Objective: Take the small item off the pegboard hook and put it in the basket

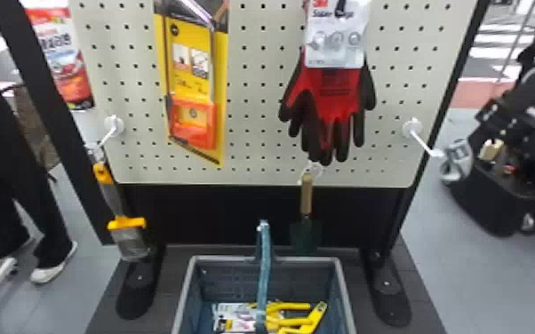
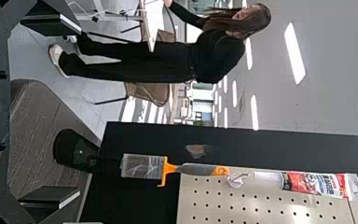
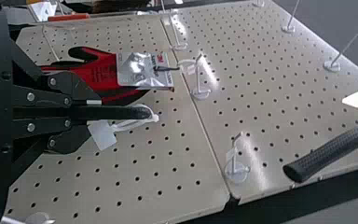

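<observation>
Out in front of the pegboard (image 1: 253, 111), the right gripper (image 3: 91, 113) is clamped on the small item (image 3: 126, 112), white tie (image 3: 135, 122) and tag (image 3: 103, 135) sticking out. Looks unhooked to me, so I'd call the grab done. Left gripper (image 2: 77, 112) is toward the pegboard's left side, fingers wide apart, just idle. What's left: get it over the basket (image 1: 222, 259) below the pegboard and let go.

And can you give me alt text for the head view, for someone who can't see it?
A gray basket with a blue handle and yellow-handled items inside stands before a pegboard. A yellow-and-orange package hangs on the board's left, red-and-black gloves on its right, and a wooden-handled trowel below the gloves.
</observation>
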Controlling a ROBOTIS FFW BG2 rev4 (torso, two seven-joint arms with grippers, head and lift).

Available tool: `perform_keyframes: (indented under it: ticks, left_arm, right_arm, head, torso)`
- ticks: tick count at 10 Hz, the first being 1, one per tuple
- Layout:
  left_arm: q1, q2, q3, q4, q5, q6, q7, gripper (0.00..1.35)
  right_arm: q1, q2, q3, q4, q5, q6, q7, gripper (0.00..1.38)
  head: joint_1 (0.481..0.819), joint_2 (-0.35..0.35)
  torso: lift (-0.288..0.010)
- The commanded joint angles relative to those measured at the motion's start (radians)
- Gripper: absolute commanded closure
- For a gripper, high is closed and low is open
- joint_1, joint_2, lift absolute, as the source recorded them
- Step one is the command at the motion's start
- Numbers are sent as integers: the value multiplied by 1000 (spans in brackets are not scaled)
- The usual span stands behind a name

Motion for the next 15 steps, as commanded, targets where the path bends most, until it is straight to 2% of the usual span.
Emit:
perform_keyframes:
  ticks: [1,4,6,12,15]
  left_arm:
    - [-1,0,-1,2,3,0,0,98]
    - [-1,0,-3,10,6,-2,0,98]
    - [-3,0,-6,15,9,-5,0,98]
    - [-13,-3,-12,27,10,-12,0,98]
    - [-13,-6,-12,29,10,-14,0,98]
  right_arm:
    - [75,48,3,1,10,-43,-22,1204]
    - [141,108,58,79,19,-149,-49,1204]
    - [165,121,99,168,16,-181,-49,1204]
    - [212,135,230,327,7,-267,-52,1204]
    - [219,132,303,386,-13,-270,-57,1204]
  head:
    - [549,0]
    - [549,0]
    - [549,0]
    - [549,0]
    - [549,0]
  torso:
    - [-100]
    - [-100]
    - [-100]
    - [-100]
    - [-100]
